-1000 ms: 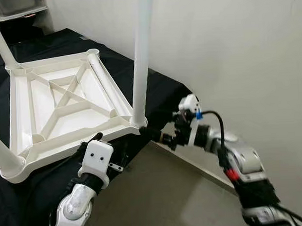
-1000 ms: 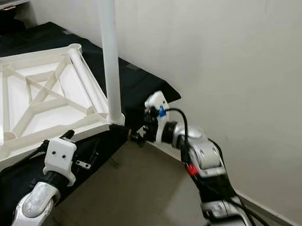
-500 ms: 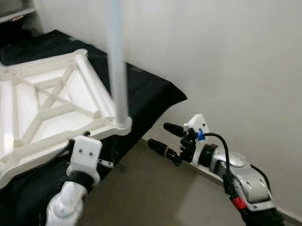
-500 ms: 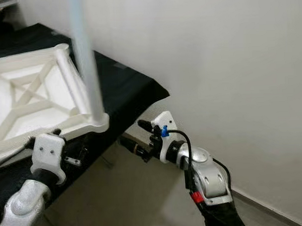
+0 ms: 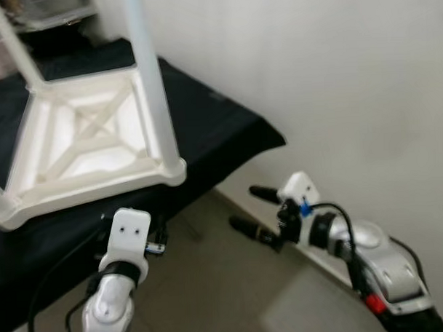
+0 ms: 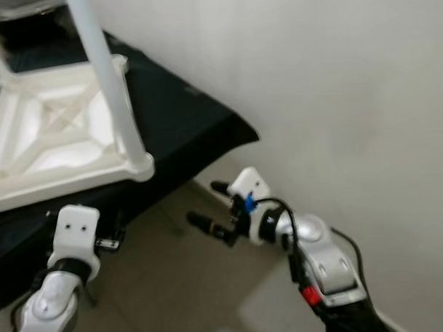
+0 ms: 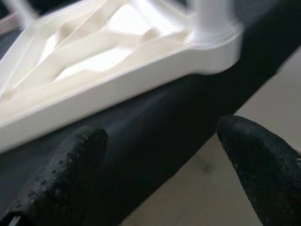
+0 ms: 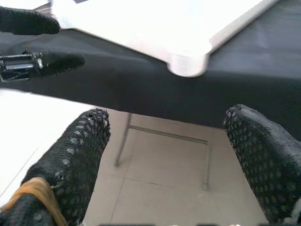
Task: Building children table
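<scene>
Fingers of the right gripper [image 5: 246,209] are spread wide and hold nothing, raised over bare floor [image 5: 233,297]; beyond them the white table frame [image 5: 82,138] lies upturned on a black-draped surface [image 5: 220,129], its corner leg [image 5: 152,88] upright; the left gripper [image 7: 160,165], likewise open and empty, is held just above that draped edge.

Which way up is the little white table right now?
Upside down. The white table lies with its ribbed underside facing up on the black cloth, and its leg sticks upward from the near corner.
</scene>
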Controlling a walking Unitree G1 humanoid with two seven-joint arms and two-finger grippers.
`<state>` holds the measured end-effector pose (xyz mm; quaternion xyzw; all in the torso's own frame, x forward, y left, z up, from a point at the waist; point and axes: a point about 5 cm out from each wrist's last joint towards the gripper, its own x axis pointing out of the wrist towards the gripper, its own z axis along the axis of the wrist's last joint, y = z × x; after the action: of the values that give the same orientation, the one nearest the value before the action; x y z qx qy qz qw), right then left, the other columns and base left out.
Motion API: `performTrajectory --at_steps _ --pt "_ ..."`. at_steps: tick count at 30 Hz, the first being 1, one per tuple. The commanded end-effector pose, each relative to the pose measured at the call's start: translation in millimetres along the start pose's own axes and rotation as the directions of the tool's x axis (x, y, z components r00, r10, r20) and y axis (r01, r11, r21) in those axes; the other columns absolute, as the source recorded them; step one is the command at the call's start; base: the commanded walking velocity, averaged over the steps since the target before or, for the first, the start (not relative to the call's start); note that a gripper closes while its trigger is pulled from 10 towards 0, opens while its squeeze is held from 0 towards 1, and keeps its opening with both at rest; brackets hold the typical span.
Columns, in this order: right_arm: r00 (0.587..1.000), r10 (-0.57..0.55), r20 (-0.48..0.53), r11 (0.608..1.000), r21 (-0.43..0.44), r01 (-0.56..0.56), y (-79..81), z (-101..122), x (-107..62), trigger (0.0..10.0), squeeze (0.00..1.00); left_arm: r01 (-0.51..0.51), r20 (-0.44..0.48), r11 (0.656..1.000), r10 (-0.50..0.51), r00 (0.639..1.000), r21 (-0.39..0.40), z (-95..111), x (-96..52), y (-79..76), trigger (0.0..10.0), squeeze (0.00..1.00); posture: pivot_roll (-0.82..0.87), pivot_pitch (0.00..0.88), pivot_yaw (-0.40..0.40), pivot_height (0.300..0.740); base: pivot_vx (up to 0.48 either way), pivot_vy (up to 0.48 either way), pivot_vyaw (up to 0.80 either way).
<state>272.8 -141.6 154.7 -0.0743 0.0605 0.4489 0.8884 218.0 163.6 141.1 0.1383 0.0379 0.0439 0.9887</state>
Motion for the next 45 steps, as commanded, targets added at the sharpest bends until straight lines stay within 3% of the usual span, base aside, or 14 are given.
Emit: performTrajectory --at_steps 1,16,25,27,29,32,45 --pt "1.0 0.026 0.008 1.0 -0.004 -0.025 1.4 0.0 2.5 10.0 0.0 -0.024 -0.042 1.0 0.024 0.999 0.016 -6.4 -1.4 3.2 10.0 0.0 -0.03 0.111 -0.075 0.74 0.0 0.0 0.77" --pt "0.997 0.077 0.015 0.997 -0.028 -0.077 8.7 1.4 8.6 10.0 0.0 0.068 0.071 0.996 -0.071 0.995 0.05 11.1 10.6 -8.3 10.0 0.0 -0.03 0.092 -0.077 0.74 0.0 0.0 0.77" --pt "0.998 0.059 0.026 0.997 -0.046 -0.058 6.2 1.8 13.0 10.0 0.0 0.095 0.078 0.992 -0.101 0.992 0.083 12.5 15.3 -12.8 10.0 0.0 -0.03 0.069 -0.073 0.74 0.0 0.0 0.77" --pt "0.998 -0.051 0.029 0.995 -0.088 0.053 -4.0 1.5 17.9 10.0 0.0 0.103 0.083 0.991 -0.11 0.99 0.081 13.9 19.7 -15.1 10.0 0.0 -0.03 0.054 -0.073 0.74 0.0 0.0 0.0" --pt "0.997 -0.071 0.023 0.992 -0.099 0.073 -5.6 0.8 18.9 10.0 0.0 0.108 0.086 0.991 -0.114 0.99 0.075 14.3 20.4 -16.0 10.0 0.0 -0.03 0.054 -0.073 0.74 0.0 0.0 0.0" --pt "0.996 -0.083 0.013 0.989 -0.12 0.084 -4.5 -0.9 20.9 10.0 0.0 0.126 0.093 0.991 -0.129 0.987 0.033 15.5 20.2 -17.6 10.0 0.0 -0.04 0.054 -0.072 0.74 0.0 0.0 0.0" --pt "0.994 -0.11 0.017 0.983 -0.144 0.111 -7.1 -2.5 21.7 10.0 0.0 0.128 0.1 0.992 -0.129 0.987 0.01 16.7 25.4 -19.4 10.0 0.0 -0.05 0.054 -0.066 0.74 0.0 -0.423 0.0"
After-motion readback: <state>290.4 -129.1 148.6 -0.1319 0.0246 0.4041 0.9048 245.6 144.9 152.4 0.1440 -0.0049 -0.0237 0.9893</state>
